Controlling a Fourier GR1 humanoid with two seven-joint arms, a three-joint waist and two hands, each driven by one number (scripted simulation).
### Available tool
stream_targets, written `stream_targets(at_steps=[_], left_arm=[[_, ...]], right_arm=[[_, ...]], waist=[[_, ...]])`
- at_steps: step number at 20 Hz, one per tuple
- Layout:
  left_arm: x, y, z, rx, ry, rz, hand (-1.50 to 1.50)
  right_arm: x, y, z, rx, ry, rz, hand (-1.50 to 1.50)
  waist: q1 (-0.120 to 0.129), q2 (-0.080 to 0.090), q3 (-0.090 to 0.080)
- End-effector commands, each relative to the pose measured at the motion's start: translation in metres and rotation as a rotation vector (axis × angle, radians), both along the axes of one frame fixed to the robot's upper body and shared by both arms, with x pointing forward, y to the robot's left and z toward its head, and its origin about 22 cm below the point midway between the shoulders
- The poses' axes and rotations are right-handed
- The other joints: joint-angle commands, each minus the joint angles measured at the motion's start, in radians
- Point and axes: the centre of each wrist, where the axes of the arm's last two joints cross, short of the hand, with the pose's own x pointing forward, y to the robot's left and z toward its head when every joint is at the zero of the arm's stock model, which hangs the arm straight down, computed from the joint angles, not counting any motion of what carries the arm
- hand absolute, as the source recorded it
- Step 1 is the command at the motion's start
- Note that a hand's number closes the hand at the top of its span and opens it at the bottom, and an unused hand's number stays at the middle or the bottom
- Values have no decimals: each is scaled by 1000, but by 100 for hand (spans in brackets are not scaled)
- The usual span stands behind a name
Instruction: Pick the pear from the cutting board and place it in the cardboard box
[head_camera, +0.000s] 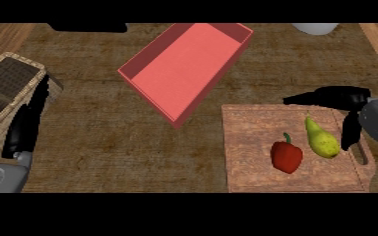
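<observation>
A yellow-green pear (pixel 321 139) lies on the wooden cutting board (pixel 255 155) at the lower right, stem pointing away from me. A red bell pepper (pixel 286 155) sits just left of it. My right hand (pixel 344 100) hovers over the board's far right corner, above and to the right of the pear, fingers spread and apart from it. The red-pink box (pixel 184 67) lies open and tilted in the middle of the counter, left of the board. My left hand (pixel 21 132) rests at the left edge, fingers relaxed and holding nothing.
A woven basket-like object (pixel 16 82) stands at the far left edge. A white round object (pixel 316 27) shows at the top right, a dark shape (pixel 87 27) at the top left. Brown countertop (pixel 111 130) lies between the box and the left hand.
</observation>
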Motion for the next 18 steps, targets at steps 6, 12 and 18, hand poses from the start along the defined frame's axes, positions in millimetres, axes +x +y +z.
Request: stream_targets(at_steps=[6, 12, 18], left_arm=[[-3, -8, 0, -7, 3, -3, 0], [-2, 7, 11, 2, -7, 25, 0], [-12, 13, 10, 0, 12, 25, 0]], right_arm=[[4, 0, 12, 202, 173, 95, -150], [10, 28, 11, 148, 195, 122, -150], [-10, 14, -3, 14, 192, 113, -150]], waist=[[-14, -7, -1], [-11, -6, -1], [-20, -9, -1]])
